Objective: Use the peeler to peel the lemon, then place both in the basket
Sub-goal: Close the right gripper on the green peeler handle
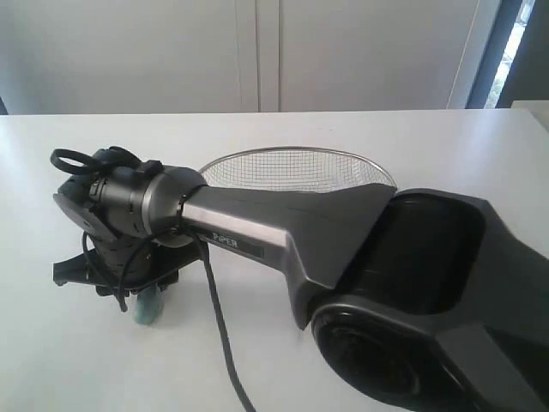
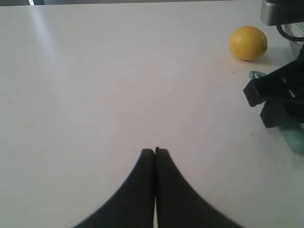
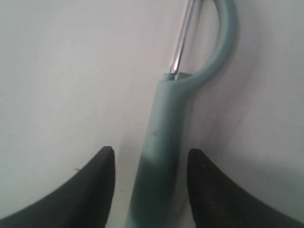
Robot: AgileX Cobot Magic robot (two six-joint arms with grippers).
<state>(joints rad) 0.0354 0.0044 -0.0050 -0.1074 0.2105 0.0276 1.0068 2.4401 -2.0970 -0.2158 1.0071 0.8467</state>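
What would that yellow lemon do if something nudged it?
The lemon is nearly round and lies loose on the smooth white table, so it would probably roll away. Its skin looks smooth, so a grip might slip. It looks firm, so it would likely keep its shape when gripped.

So the lemon (image 2: 248, 42) is small, round and bright yellow, skin looks whole on the side that shows, just sitting on the white surface (image 2: 118, 95) near the basket (image 1: 292, 172). That one's a wide shallow silver wire mesh thing with a thick rim, sitting upright. The peeler (image 3: 161, 147) lies flat on the surface: chunky pale teal handle, curved loop head, thin metal blade. Its handle sits between the right hand's (image 3: 149, 151) spread fingers, with a gap on both sides.
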